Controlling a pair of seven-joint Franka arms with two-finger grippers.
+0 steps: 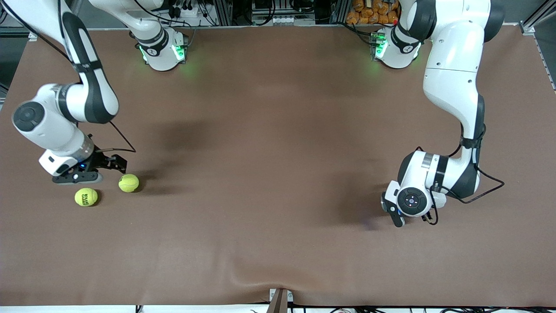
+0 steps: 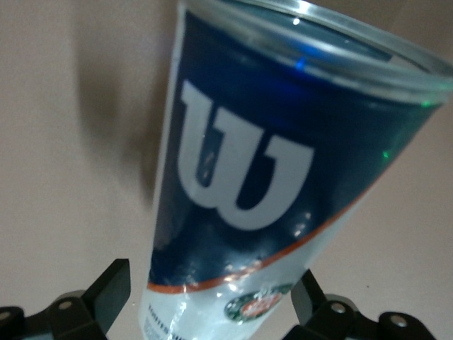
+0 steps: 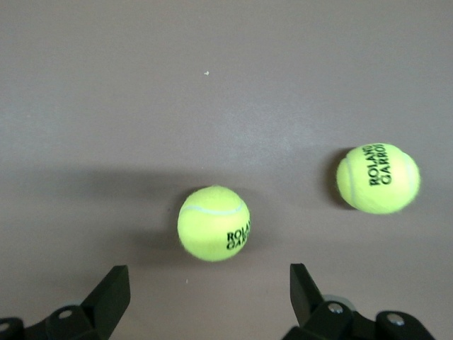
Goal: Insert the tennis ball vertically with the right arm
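- The right arm (image 1: 65,108), white with broad black link sections and a dark round joint cap, reaches down over the tabletop (image 1: 269,182), a brown surface, at its own end of it.
- The right gripper (image 1: 114,164), black with two fingers, hangs well above the tabletop near the two balls. Its fingers (image 3: 113,294) stand wide apart and hold nothing.
- The first yellow-green felt tennis ball (image 1: 86,197), printed with black lettering, lies on the tabletop below the gripper body, nearer the front camera than the second ball. In the right wrist view it (image 3: 378,178) sits off to one side of the fingers.
- The second yellow-green felt tennis ball (image 1: 129,183) lies on the tabletop close beside the first, toward the table's middle, the two not touching. In the right wrist view it (image 3: 214,223) lies between the lines of the two spread fingers, just ahead of them, untouched.
- The left arm (image 1: 451,100), white with broad black sections, bends down over its own end of the tabletop.
- The left gripper (image 2: 212,312) has its fingers spread as wide as they go, one on each side of a clear plastic ball tube (image 2: 283,163) with a dark blue label and a white W logo. The tube fills the gap between the fingers, its open rim pointing up toward the wrist camera.
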